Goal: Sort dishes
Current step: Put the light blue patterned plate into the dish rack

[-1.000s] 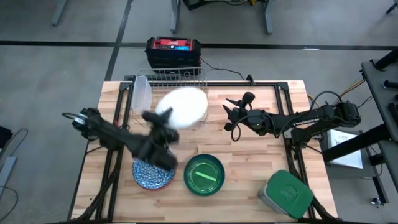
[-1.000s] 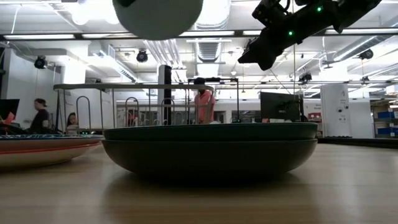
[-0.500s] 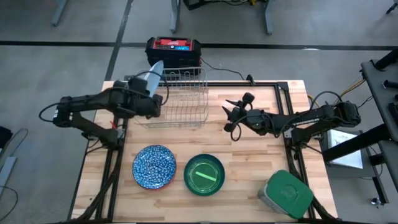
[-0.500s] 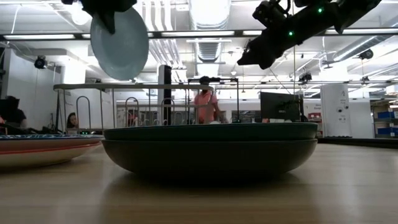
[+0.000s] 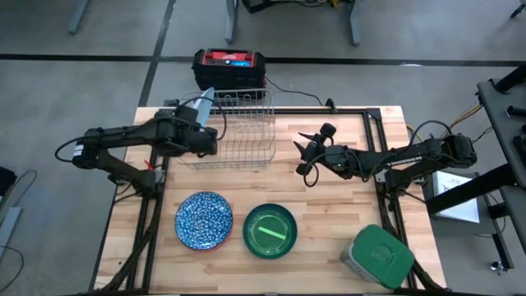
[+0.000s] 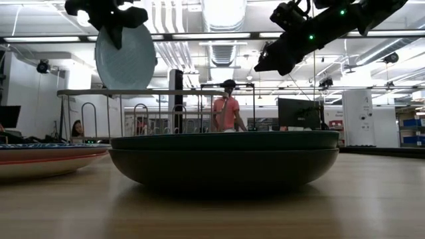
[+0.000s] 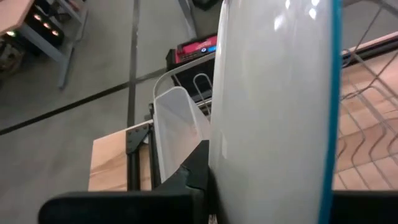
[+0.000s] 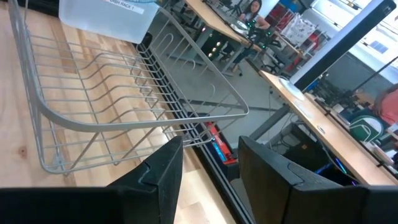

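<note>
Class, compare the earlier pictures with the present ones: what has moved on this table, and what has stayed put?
The left pincer carried the light plate from above the wire rack's right part to its left end, turning it upright, still gripped. The right pincer, green bowl and lidded container stayed.

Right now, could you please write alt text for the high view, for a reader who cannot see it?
Seen from above, the left claw holds a light blue plate on edge over the left end of a wire rack. The right claw hangs open, empty, right of the rack. Nearer the front lie a blue patterned plate, a green bowl and a green-lidded container.
</note>
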Motion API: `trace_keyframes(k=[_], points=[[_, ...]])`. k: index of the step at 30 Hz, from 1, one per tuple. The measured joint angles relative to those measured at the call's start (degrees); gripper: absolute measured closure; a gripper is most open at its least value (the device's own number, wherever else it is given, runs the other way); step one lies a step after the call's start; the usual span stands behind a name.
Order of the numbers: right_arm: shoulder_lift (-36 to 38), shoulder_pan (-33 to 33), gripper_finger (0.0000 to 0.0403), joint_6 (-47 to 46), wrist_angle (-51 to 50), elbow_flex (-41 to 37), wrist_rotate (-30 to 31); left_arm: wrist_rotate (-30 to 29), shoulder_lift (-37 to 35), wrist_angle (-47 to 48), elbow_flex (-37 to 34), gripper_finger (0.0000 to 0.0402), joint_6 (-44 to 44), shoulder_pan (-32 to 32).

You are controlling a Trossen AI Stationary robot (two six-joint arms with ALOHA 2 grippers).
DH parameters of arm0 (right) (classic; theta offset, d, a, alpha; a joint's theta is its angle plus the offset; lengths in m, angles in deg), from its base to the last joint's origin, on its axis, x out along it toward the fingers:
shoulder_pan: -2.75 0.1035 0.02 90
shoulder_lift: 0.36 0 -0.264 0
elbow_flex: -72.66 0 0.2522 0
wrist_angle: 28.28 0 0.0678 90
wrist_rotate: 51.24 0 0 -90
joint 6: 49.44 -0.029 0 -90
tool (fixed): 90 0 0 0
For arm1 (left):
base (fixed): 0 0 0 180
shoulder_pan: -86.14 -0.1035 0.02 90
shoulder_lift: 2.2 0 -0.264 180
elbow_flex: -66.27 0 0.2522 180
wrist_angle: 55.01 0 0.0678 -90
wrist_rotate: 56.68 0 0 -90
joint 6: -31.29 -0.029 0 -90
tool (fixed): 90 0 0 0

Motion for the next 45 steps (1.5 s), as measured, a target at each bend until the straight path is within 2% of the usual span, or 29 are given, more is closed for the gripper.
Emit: trace_keyframes(k=[13,24,39,45], points=[[0.00,-0.20,0.0270,0.36,-0.01,-0.04,0.04,1.59,5.74,-2.26,0.00,0.0377,3.34,-0.09],[0.00,-0.22,0.0259,0.61,-0.04,-0.04,0.06,1.65,11.54,-2.71,2.57,0.0375,4.95,-0.14],[0.00,-1.25,0.0269,1.66,-1.38,-0.07,1.09,1.54,12.04,-2.74,3.42,0.0374,6.79,-1.26],[0.00,-1.25,0.0261,1.22,-1.54,-0.07,1.07,1.64,12.37,-8.32,3.24,0.0374,7.10,-1.16]])
